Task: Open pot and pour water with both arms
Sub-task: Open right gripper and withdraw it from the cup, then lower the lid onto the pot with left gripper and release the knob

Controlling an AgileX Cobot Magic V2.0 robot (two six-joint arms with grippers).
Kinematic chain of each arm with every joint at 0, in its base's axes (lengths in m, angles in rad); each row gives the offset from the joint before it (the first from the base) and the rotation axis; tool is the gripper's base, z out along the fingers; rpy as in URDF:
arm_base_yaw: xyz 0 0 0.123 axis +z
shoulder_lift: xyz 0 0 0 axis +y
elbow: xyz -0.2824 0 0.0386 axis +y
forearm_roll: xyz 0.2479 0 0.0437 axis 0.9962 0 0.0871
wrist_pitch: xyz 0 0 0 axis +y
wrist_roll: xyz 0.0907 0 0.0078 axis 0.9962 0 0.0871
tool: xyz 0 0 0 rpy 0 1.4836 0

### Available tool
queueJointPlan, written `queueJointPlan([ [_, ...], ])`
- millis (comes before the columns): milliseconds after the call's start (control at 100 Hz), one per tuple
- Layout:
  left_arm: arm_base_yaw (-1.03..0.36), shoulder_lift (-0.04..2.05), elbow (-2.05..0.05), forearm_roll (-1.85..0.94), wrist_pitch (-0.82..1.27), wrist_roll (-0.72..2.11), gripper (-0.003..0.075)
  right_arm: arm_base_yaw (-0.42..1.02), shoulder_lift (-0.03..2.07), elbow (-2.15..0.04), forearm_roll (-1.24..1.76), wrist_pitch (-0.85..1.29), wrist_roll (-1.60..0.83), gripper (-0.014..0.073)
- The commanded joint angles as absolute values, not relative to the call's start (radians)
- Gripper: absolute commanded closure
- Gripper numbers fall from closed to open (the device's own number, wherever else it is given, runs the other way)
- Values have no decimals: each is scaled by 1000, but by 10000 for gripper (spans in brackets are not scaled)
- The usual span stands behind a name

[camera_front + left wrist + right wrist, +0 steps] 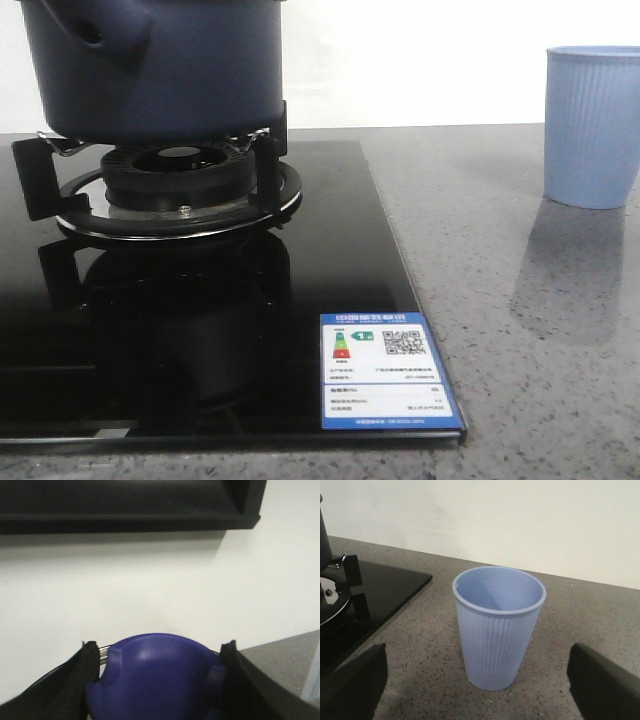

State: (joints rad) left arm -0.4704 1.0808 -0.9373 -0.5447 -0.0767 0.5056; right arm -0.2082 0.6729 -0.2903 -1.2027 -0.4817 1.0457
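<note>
Grey speckled table (540, 330) carries a black glass hob (200, 330). Pot (160, 70) sits on the burner stand (170, 190) at the hob's far left. Ribbed blue cup (497, 625) stands upright on the table, right of the hob. Right claw (480, 680) is spread wide before the cup, holding nothing. Left claw (157, 680) grips a rounded blue knob (155, 675), probably the pot lid's.

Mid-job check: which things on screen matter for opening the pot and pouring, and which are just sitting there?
Part of the job:
- pot on the burner
- dark blue knob between the left gripper fingers, likely the lid's
- light blue cup, upright, seen between the right gripper fingers, probably for the water

Just there:
- black glass hob
- energy label
- grey counter
</note>
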Motion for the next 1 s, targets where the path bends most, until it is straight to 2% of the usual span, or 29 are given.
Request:
queueJointPlan([
  [0, -507, 1092, -974, -547, -197, 504, 404, -214, 661, -311, -1183, -506, 1065, -67],
  [200, -553, 1168, -974, -535, -249, 504, 403, -214, 661, -310, -1206, -542, 1091, -67],
  [530, -553, 1262, -974, -524, -288, 504, 403, -214, 661, -310, -1207, -544, 1091, -67],
  [990, -553, 1282, -974, -524, -304, 504, 402, -214, 661, -310, -1207, -544, 1091, -67],
])
